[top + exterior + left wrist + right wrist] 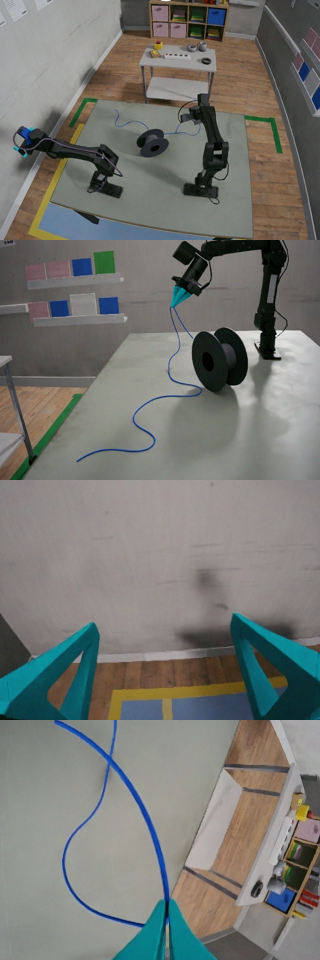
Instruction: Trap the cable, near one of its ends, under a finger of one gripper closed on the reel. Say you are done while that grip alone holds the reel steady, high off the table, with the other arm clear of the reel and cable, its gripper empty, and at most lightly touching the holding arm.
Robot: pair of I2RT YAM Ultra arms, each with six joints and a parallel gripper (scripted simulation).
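Note:
A dark grey reel (152, 143) (219, 361) rests on its flanges near the middle of the grey-green table (155, 193) (258, 433). A thin blue cable (129, 121) (168, 369) (143, 807) snakes across the table past the reel. My right gripper (172, 305) (167, 907) is shut on the cable and holds a loop of it high above the table, beside and above the reel; both strands hang down from the fingertips. My left gripper (21, 140) (163, 624) is open and empty. It is stretched out past the table's left edge, facing the wall, far from the reel and the cable.
The left arm's base (105, 189) and the right arm's base (201, 191) stand on the near half of the table. A small side table (196, 65) with loose items stands behind it, and a cubby shelf (188, 19) is against the far wall.

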